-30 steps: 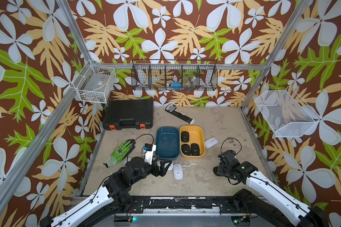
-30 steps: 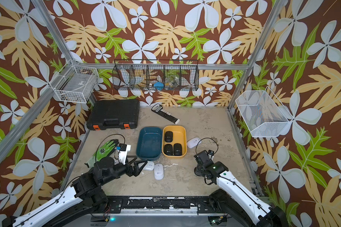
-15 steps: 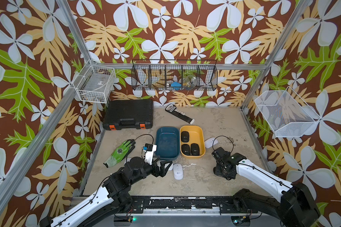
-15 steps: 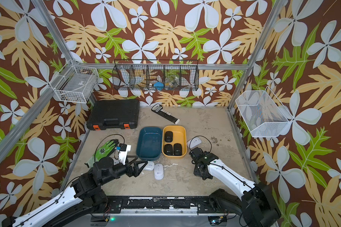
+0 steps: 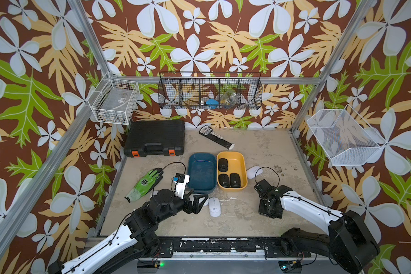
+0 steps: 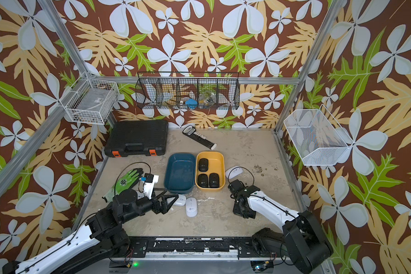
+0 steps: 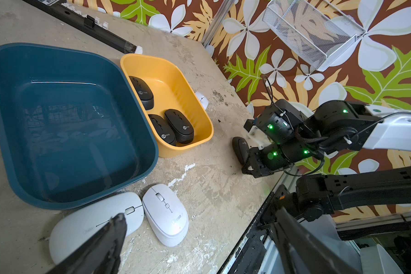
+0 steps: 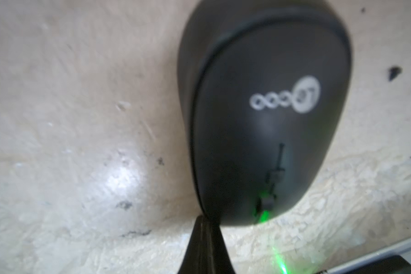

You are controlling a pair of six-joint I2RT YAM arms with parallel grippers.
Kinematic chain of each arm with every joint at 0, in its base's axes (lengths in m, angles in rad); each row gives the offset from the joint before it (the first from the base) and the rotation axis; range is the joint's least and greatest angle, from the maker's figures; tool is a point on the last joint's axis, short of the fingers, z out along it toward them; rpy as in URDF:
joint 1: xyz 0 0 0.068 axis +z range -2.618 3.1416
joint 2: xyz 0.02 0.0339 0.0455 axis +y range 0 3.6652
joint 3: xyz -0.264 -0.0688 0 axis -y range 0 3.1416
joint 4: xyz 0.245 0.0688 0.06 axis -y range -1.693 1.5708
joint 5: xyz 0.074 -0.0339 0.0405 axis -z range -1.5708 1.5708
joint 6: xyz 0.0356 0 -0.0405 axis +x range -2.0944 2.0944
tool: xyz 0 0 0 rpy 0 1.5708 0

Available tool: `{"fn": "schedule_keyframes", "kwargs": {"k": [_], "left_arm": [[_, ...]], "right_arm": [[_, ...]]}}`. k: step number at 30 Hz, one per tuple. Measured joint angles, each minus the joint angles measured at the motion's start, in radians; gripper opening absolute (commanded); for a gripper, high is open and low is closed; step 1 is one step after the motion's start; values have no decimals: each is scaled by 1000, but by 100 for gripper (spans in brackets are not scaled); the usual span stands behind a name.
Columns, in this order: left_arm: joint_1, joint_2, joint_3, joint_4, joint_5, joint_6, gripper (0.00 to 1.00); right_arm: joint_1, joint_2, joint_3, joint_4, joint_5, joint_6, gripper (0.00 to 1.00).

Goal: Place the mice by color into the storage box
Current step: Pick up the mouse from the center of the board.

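Surface: worn beige tabletop (image 5: pixel 259 147), floral walls around.
Yellow bin (image 5: pixel 240 161): three black mice (image 5: pixel 235 179) inside.
Blue bin (image 5: pixel 201 170): just left of the yellow bin.
White mice: two (image 5: pixel 214 206) at the blue bin's near edge, one (image 5: pixel 254 171) beside the yellow bin.
Loose black mouse (image 8: pixel 266 118): on the tabletop, right side.
Left gripper (image 5: pixel 201 203): jaws spread, over one white mouse.
Right gripper (image 8: pixel 202 225): fingers pressed together, tip touching the loose black mouse.

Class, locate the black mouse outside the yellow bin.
Left wrist view: the black mouse lies on the table beside the right end effector, right of the yellow bin.
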Motion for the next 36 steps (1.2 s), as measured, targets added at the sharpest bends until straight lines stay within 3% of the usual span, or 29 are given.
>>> {"fn": "schedule_keyframes", "kwargs": {"k": [18,29,36], "left_arm": [[0,23,0,0,-6,0,100],[0,24,0,-1,-11,0,100],[0,24,0,-1,-11,0,100]], "right_arm": [[-303,-115,73,4,18,-187,0],[-275,-180,11,8,-144,-212,0],[-261,-112,-10,18,-104,-185,0]]}}
